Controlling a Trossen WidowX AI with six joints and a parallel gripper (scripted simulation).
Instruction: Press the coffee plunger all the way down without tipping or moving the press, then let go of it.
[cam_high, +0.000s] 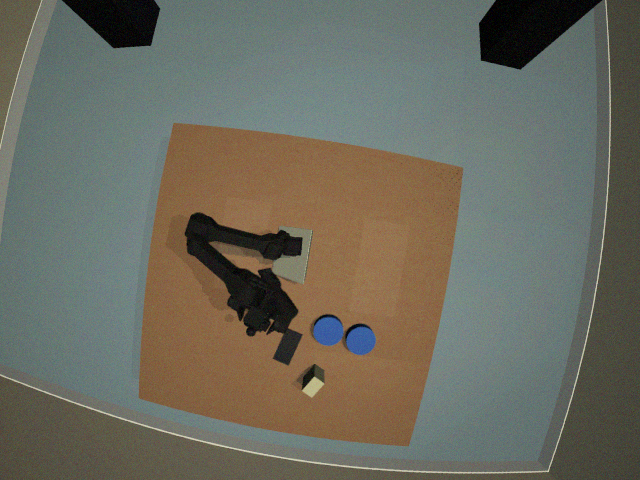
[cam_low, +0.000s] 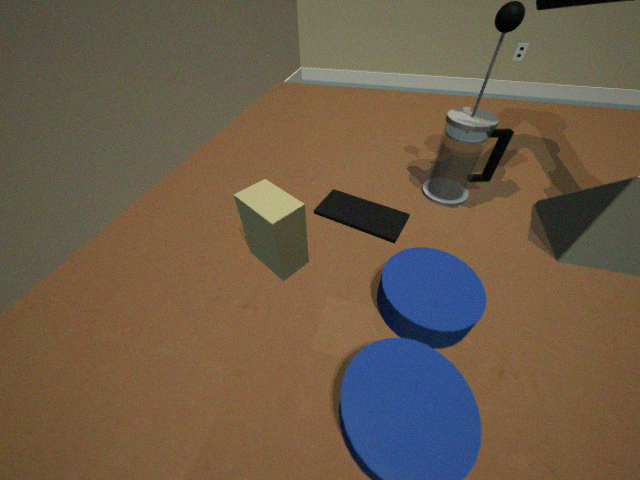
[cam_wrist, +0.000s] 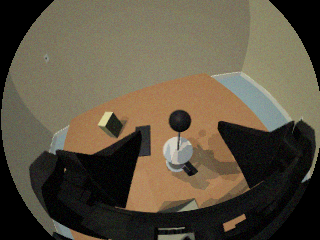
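Tool (cam_wrist: 179, 150) fingers spread wide and empty, hanging above the press (cam_low: 462, 157) with the knob (cam_wrist: 179, 119) framed between them in the wrist view. That press stands upright on the surface (cam_low: 155, 320), near its far side, beyond the black slab (cam_low: 361, 214), its plunger rod (cam_low: 485, 72) fully raised. Likely light, with a clear wall and a narrow base: it should tip or skid easily under any sideways load. The knob is round, hard and probably slippery, and the thin rod could flex. Best contact looks to be the knob's crown, pushed straight down along the rod. From above, the arm (cam_high: 227, 263) folds back on itself from its base and hides the press. Blue discs (cam_low: 431, 294) and a cream block (cam_low: 271, 227) lie well apart.
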